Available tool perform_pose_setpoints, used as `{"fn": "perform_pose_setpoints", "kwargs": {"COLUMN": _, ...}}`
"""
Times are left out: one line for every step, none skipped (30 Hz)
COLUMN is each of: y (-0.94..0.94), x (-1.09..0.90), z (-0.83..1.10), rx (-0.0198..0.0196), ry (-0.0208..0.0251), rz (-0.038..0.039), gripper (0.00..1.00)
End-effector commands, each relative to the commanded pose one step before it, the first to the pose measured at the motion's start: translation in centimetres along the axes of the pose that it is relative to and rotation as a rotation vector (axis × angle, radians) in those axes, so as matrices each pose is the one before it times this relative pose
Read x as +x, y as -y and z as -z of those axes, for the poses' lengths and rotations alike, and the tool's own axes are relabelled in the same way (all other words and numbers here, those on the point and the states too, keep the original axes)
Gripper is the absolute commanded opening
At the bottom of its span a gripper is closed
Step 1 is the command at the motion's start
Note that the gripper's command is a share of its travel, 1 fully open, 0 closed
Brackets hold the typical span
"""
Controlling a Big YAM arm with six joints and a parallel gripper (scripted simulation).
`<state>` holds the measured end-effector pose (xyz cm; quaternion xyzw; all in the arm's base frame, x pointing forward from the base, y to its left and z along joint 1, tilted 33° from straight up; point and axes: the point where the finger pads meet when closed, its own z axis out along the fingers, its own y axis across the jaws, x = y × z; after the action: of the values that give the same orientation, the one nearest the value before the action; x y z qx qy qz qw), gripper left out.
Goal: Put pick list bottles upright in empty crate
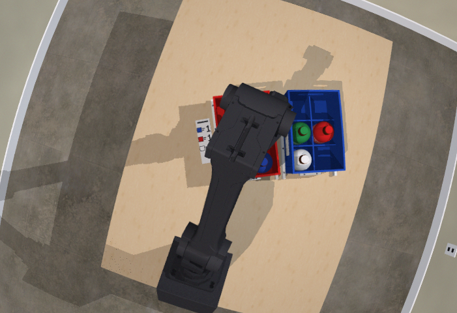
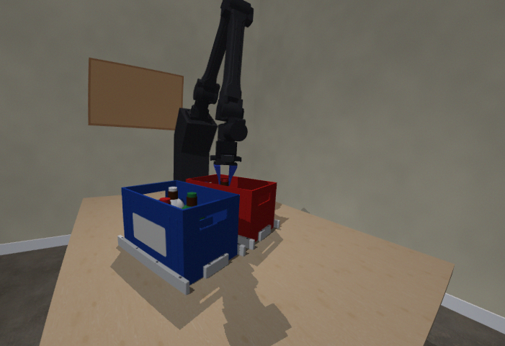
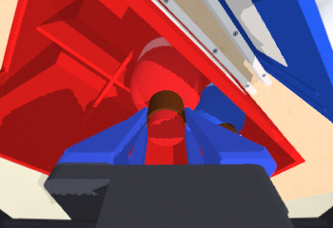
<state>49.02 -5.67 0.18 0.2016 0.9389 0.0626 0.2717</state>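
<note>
Red-labelled bottle (image 2: 224, 181) (image 3: 160, 71), and I've got it: my gripper (image 2: 225, 182) (image 3: 166, 113) is closed on its dark neck, just under the red cap, one blue finger on each side. It's down inside the red crate (image 1: 277, 174) (image 2: 261, 210) (image 3: 269, 148), looking upright, with the blue bottle (image 1: 264, 163) (image 3: 222, 105) close by within those same walls. Whether its foot is touching the red crate's floor, I can't tell.

Now, the handling! I judge this one stiff, smooth and perhaps glass, so breakable, with most of its weight down in that broad round body. The neck is the place to have it: narrow, easy to span, and it keeps my fingers above the dividers. A hard cap and slick neck could slip or pivot, though, so I want a firm, centred squeeze and a slow, plumb descent. Swing it sideways and the belly could knock the red crate's wall or a divider, and that loose crate might shift.

Beside the red crate, on the side away from the blue crate (image 1: 342, 140) (image 2: 209, 252) (image 3: 327, 52), the pick list (image 1: 206, 158) shows one blue, one red; the white row's number is hidden. So this red belongs, I reckon: seat it first, then let go straight up.
</note>
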Motion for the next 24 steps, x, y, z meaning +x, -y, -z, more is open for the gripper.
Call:
{"fn": "perform_pose_setpoints", "kwargs": {"y": -0.868, "x": -1.923, "z": 0.497, "rx": -0.01458, "ry": 0.04579, "rz": -0.00282, "gripper": 0.0}}
{"fn": "perform_pose_setpoints", "kwargs": {"y": 0.022, "x": 0.014, "z": -0.054, "rx": 0.0004, "ry": -0.00046, "rz": -0.00032, "gripper": 0.0}}
{"fn": "perform_pose_setpoints", "kwargs": {"y": -0.023, "x": 0.009, "z": 0.031, "rx": 0.00019, "ry": -0.00118, "rz": 0.00022, "gripper": 0.0}}
{"fn": "perform_pose_setpoints", "kwargs": {"y": -0.075, "x": -0.138, "z": 0.075, "rx": -0.00152, "ry": 0.00416, "rz": 0.00068, "gripper": 0.0}}
{"fn": "perform_pose_setpoints", "kwargs": {"y": 0.0, "x": 0.0, "z": 0.0, "rx": 0.0, "ry": 0.0, "rz": 0.0, "gripper": 0.0}}
{"fn": "perform_pose_setpoints", "kwargs": {"y": 0.0, "x": 0.0, "z": 0.0, "rx": 0.0, "ry": 0.0, "rz": 0.0, "gripper": 0.0}}
{"fn": "perform_pose_setpoints", "kwargs": {"y": -0.127, "x": -0.369, "z": 0.256, "rx": -0.00325, "ry": 0.01078, "rz": 0.00116, "gripper": 0.0}}
{"fn": "perform_pose_setpoints", "kwargs": {"y": 0.037, "x": 0.121, "z": -0.183, "rx": 0.00079, "ry": -0.00278, "rz": -0.00028, "gripper": 0.0}}
{"fn": "perform_pose_setpoints", "kwargs": {"y": 0.128, "x": 0.355, "z": -0.375, "rx": 0.00296, "ry": -0.00946, "rz": -0.00075, "gripper": 0.0}}
{"fn": "perform_pose_setpoints", "kwargs": {"y": 0.106, "x": 0.248, "z": -0.28, "rx": 0.00227, "ry": -0.00663, "rz": -0.0007, "gripper": 0.0}}
{"fn": "perform_pose_setpoints", "kwargs": {"y": 0.02, "x": 0.017, "z": -0.066, "rx": 0.00033, "ry": -0.00041, "rz": -0.00024, "gripper": 0.0}}
{"fn": "perform_pose_setpoints", "kwargs": {"y": -0.058, "x": -0.126, "z": 0.181, "rx": -0.00066, "ry": 0.00195, "rz": 0.0001, "gripper": 0.0}}
{"fn": "perform_pose_setpoints", "kwargs": {"y": -0.143, "x": -0.332, "z": 0.277, "rx": -0.003, "ry": 0.00906, "rz": 0.00087, "gripper": 0.0}}
{"fn": "perform_pose_setpoints", "kwargs": {"y": -0.089, "x": -0.249, "z": 0.097, "rx": -0.00259, "ry": 0.00808, "rz": 0.00063, "gripper": 0.0}}
{"fn": "perform_pose_setpoints", "kwargs": {"y": 0.051, "x": 0.144, "z": -0.202, "rx": 0.00096, "ry": -0.00347, "rz": -0.00014, "gripper": 0.0}}
{"fn": "perform_pose_setpoints", "kwargs": {"y": 0.132, "x": 0.352, "z": -0.371, "rx": 0.00297, "ry": -0.00932, "rz": -0.00055, "gripper": 0.0}}
{"fn": "perform_pose_setpoints", "kwargs": {"y": 0.099, "x": 0.234, "z": -0.264, "rx": 0.00212, "ry": -0.0062, "rz": -0.00063, "gripper": 0.0}}
{"fn": "perform_pose_setpoints", "kwargs": {"y": 0.023, "x": -0.003, "z": -0.05, "rx": 0.00029, "ry": 0.00008, "rz": -0.00043, "gripper": 0.0}}
{"fn": "perform_pose_setpoints", "kwargs": {"y": -0.052, "x": -0.14, "z": 0.187, "rx": -0.00075, "ry": 0.00222, "rz": -0.00013, "gripper": 0.0}}
{"fn": "perform_pose_setpoints", "kwargs": {"y": -0.134, "x": -0.285, "z": 0.26, "rx": -0.00257, "ry": 0.00733, "rz": 0.00083, "gripper": 0.0}}
{"fn": "perform_pose_setpoints", "kwargs": {"y": -0.091, "x": -0.194, "z": 0.081, "rx": -0.00243, "ry": 0.00698, "rz": 0.0009, "gripper": 0.0}}
{"fn": "perform_pose_setpoints", "kwargs": {"y": 0.0, "x": 0.0, "z": 0.0, "rx": 0.0, "ry": 0.0, "rz": 0.0, "gripper": 0.0}}
{"fn": "perform_pose_setpoints", "kwargs": {"y": 0.0, "x": 0.0, "z": 0.0, "rx": 0.0, "ry": 0.0, "rz": 0.0, "gripper": 0.0}}
{"fn": "perform_pose_setpoints", "kwargs": {"y": 0.041, "x": 0.099, "z": -0.218, "rx": 0.00068, "ry": -0.00216, "rz": 0.00055, "gripper": 0.0}}
